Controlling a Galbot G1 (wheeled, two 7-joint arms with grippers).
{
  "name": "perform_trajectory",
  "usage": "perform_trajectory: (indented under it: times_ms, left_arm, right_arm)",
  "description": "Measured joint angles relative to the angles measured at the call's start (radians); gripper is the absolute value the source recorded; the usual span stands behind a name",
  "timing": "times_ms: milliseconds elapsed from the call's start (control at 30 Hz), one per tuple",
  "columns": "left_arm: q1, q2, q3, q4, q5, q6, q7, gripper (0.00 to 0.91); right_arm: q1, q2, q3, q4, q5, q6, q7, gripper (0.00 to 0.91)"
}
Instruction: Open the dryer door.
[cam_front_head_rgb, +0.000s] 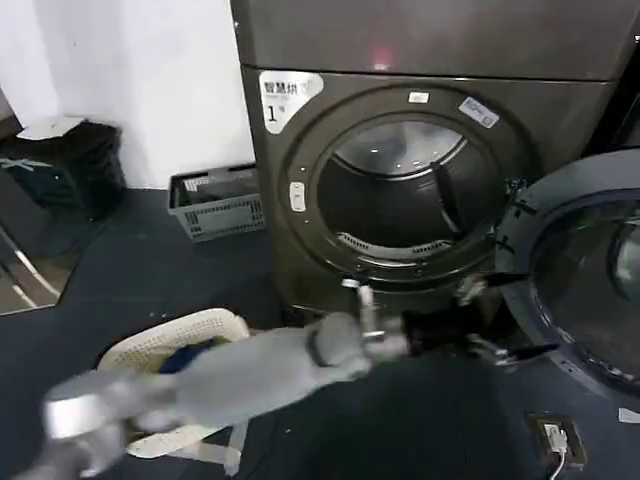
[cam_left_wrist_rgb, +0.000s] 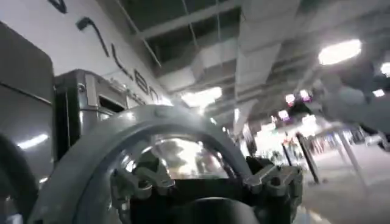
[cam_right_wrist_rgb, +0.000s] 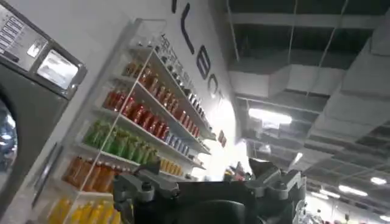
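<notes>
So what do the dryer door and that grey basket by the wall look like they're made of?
The dryer door, swung open at the right, looks like tinted glass in a glossy grey rim; chrome-plated plastic or metal, I can't tell, but it reflects light. The basket looks like matte moulded plastic, given its slotted lattice walls. The left claw is near the door's edge.

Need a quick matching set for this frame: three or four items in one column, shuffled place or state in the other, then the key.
Items
1. dryer door
2. drum opening
3. grey basket
4. left pincer

Place or state
A. on the floor, left of the dryer, by the white wall
B. swung open to the right of the machine
C. low in front of the dryer, at the door's inner edge
D. uncovered, with the dark inside showing

Pairs: 1-B, 2-D, 3-A, 4-C
</notes>
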Motion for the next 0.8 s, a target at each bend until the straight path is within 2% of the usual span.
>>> perform_trajectory:
  times_ms: [200, 400, 567, 633, 733, 800]
  left_arm:
    - [-0.044, 0.272, 0.038, -0.113, 0.076, 0.055, 0.013, 0.907]
    - [-0.062, 0.536, 0.046, -0.194, 0.119, 0.146, 0.014, 0.907]
    - [-0.055, 0.766, 0.043, -0.317, 0.133, 0.318, 0.049, 0.907]
    - [-0.025, 0.854, 0.015, -0.373, 0.185, 0.377, 0.059, 0.907]
    - [0.025, 0.958, -0.011, -0.402, 0.24, 0.438, 0.063, 0.907]
    - [0.05, 1.015, -0.026, -0.406, 0.264, 0.498, 0.101, 0.907]
  right_arm:
    - [0.017, -0.004, 0.014, 0.012, -0.068, -0.001, 0.004, 0.907]
    - [0.041, -0.011, 0.021, 0.012, -0.102, -0.017, 0.01, 0.907]
    - [0.061, -0.013, 0.008, 0.015, -0.123, -0.02, 0.01, 0.907]
    - [0.07, -0.013, 0.002, 0.015, -0.125, -0.02, 0.01, 0.907]
    - [0.078, -0.013, -0.001, 0.015, -0.125, -0.02, 0.009, 0.907]
    - [0.082, -0.013, -0.003, 0.014, -0.125, -0.02, 0.009, 0.907]
